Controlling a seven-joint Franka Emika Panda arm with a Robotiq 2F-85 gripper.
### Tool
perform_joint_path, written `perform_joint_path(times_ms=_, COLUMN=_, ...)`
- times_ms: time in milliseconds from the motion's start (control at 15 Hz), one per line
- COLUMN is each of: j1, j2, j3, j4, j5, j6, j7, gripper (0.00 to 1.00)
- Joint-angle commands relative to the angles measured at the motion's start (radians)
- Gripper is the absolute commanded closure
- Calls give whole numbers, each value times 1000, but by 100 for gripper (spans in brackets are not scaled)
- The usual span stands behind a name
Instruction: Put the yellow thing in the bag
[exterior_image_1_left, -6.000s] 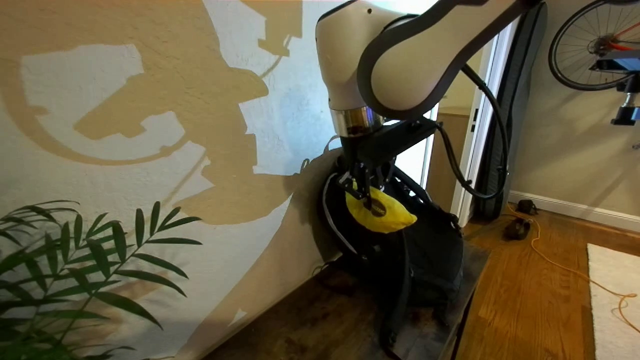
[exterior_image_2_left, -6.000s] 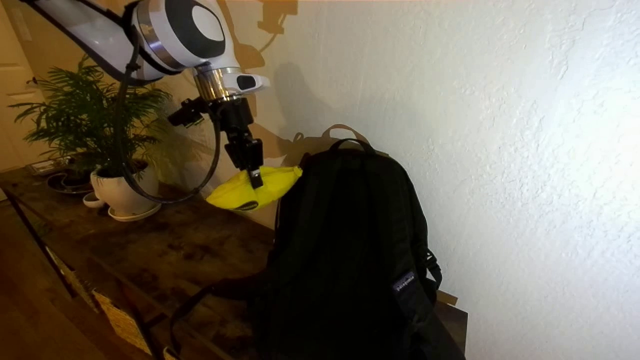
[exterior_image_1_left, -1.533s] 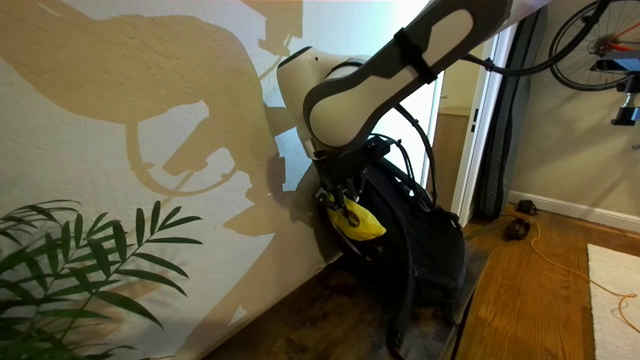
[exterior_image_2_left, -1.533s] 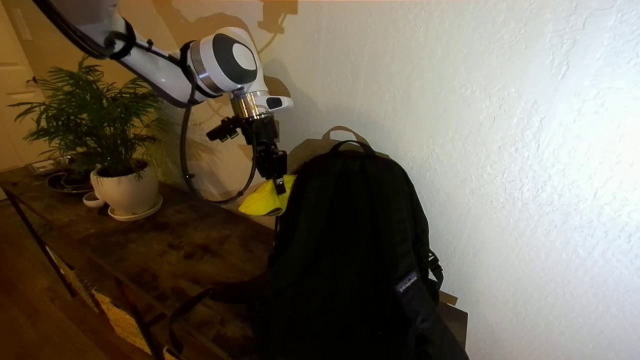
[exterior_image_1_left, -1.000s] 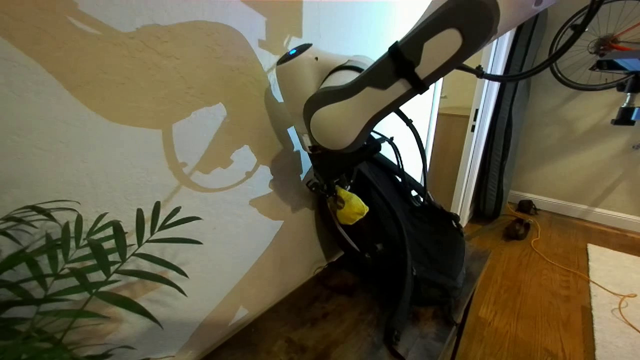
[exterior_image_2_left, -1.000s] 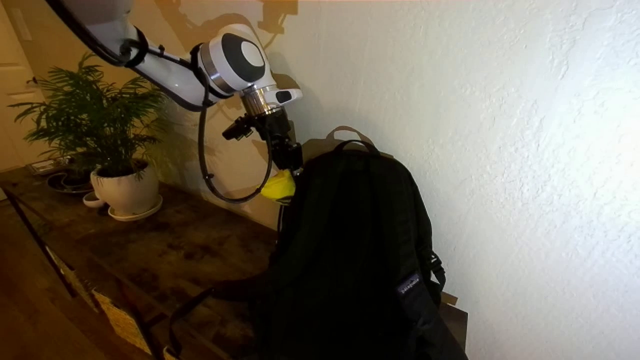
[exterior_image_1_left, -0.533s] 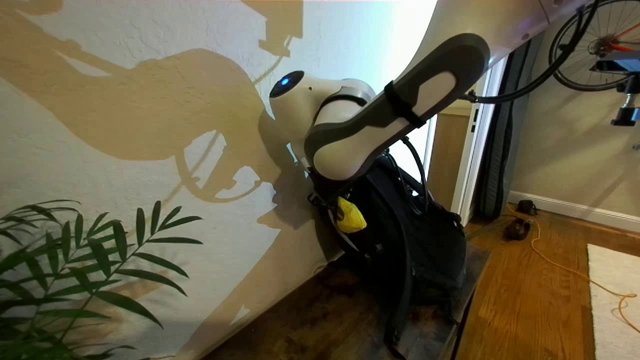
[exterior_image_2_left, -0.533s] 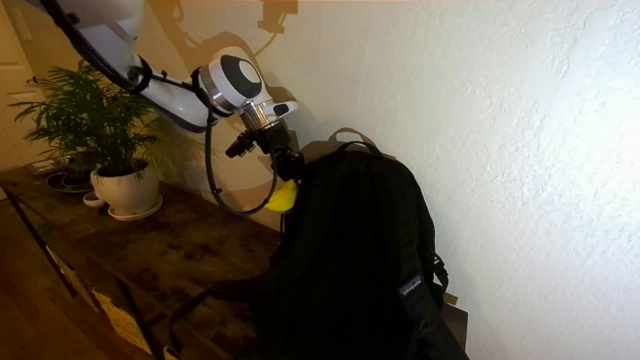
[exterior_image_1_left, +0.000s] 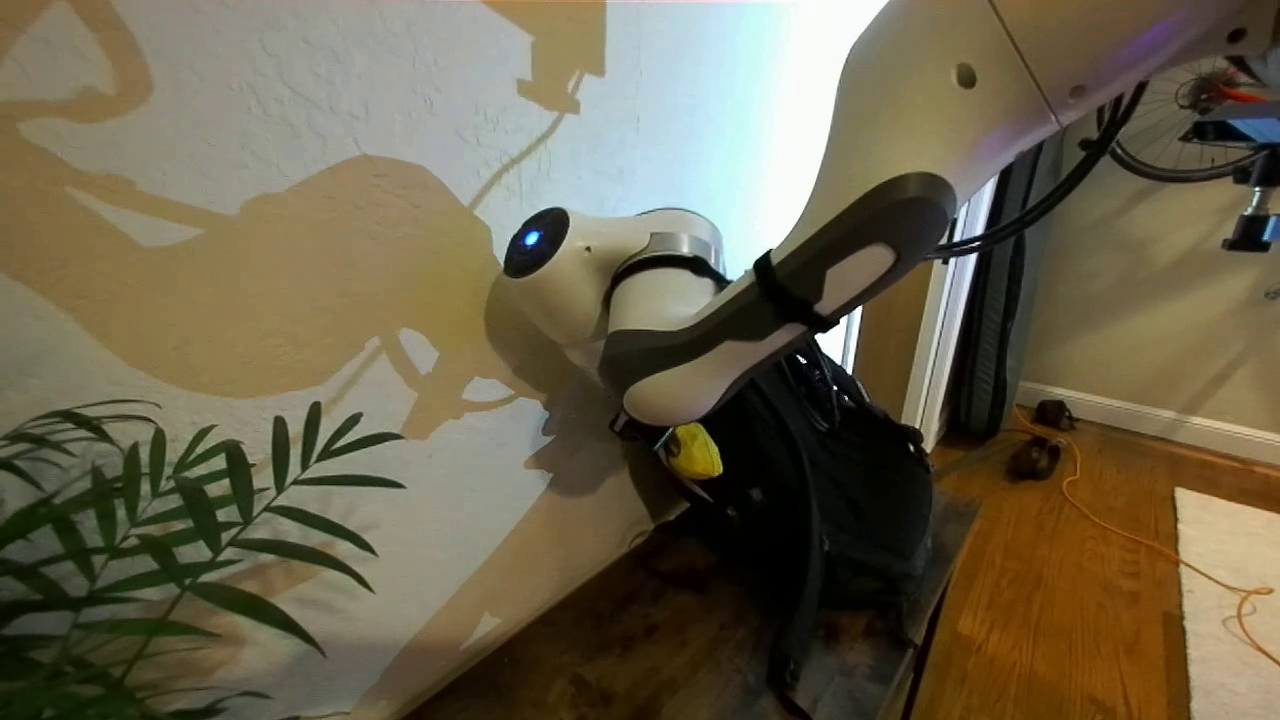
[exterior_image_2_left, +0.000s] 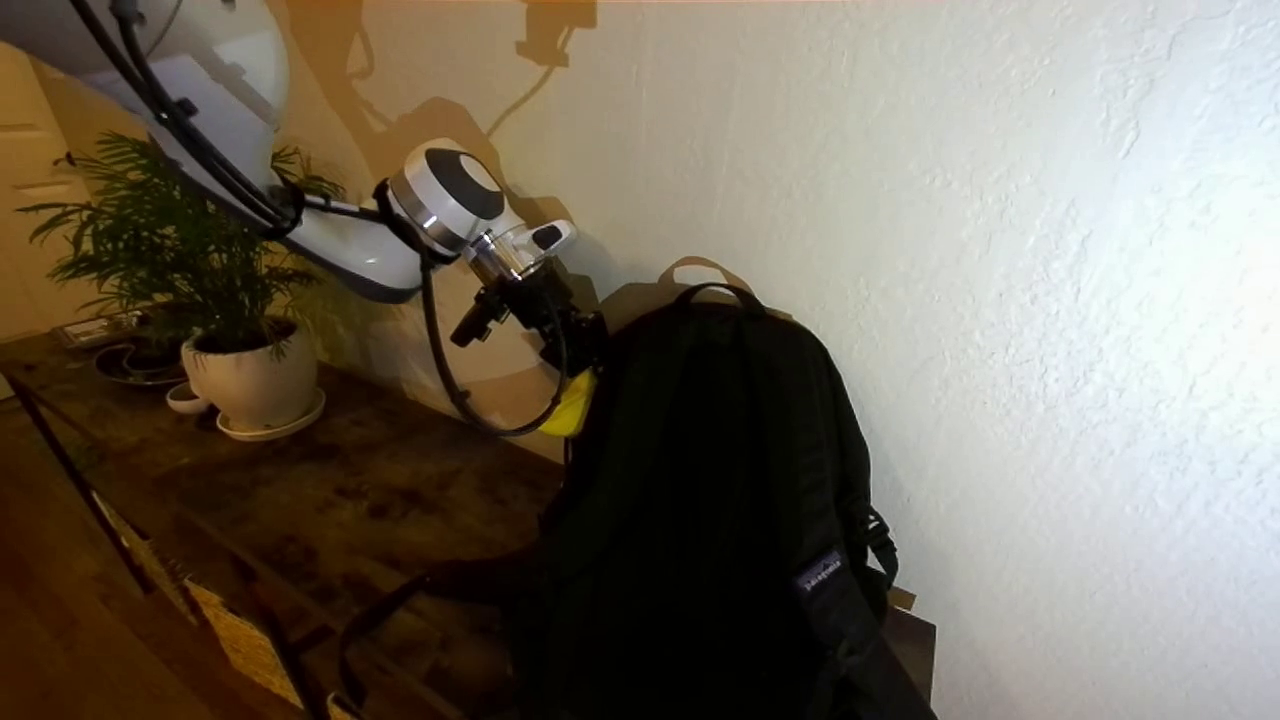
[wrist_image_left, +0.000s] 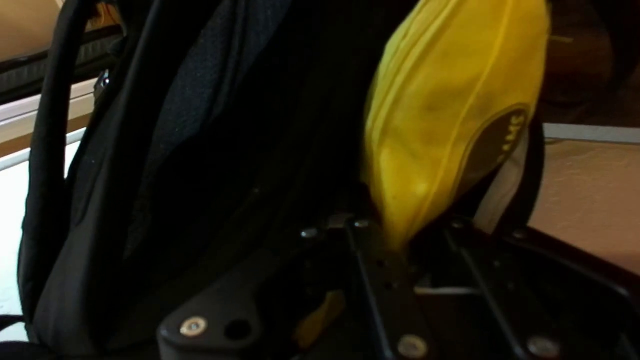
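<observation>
The yellow thing shows partly below the arm in an exterior view, and its end shows beside the bag in an exterior view. In the wrist view the yellow thing points away from my gripper, which is shut on its near end. The black bag stands upright against the wall. My tilted gripper is at the bag's upper side that faces the plant. In the wrist view black fabric lies left of the yellow thing and a pale, black-edged band right of it. I cannot tell whether its far end is inside the bag.
The wall is close to the arm and bag. A potted plant stands on the dark wooden table. A bag strap trails over the table. The arm's cable loop hangs beside the gripper.
My gripper has carried the yellow thing down and toward the wall and the bag's side, tilting more. Less of the yellow thing shows now. The bag has shifted slightly.
</observation>
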Motion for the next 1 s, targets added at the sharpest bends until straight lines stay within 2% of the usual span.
perform_joint_path(times_ms=0, j1=13, j2=58, j3=-31, j4=79, j5=-75, j6=-38, j7=-57, gripper=91)
perform_joint_path(times_ms=467, j1=-1, j2=91, j3=-34, j4=90, j5=-149, j6=-67, j7=-97, gripper=91)
perform_joint_path(times_ms=533, j1=-3, j2=88, j3=-31, j4=86, j5=-153, j6=-66, j7=-102, gripper=88)
perform_joint_path(times_ms=600, j1=-5, j2=82, j3=-29, j4=81, j5=-155, j6=-61, j7=-109, gripper=53)
perform_joint_path(times_ms=667, j1=-5, j2=74, j3=-22, j4=76, j5=-153, j6=-64, j7=-121, gripper=57)
perform_joint_path(times_ms=733, j1=-2, j2=65, j3=-18, j4=70, j5=-152, j6=-62, j7=-129, gripper=56)
perform_joint_path(times_ms=933, j1=1, j2=38, j3=-7, j4=44, j5=-146, j6=-48, j7=-133, gripper=38)
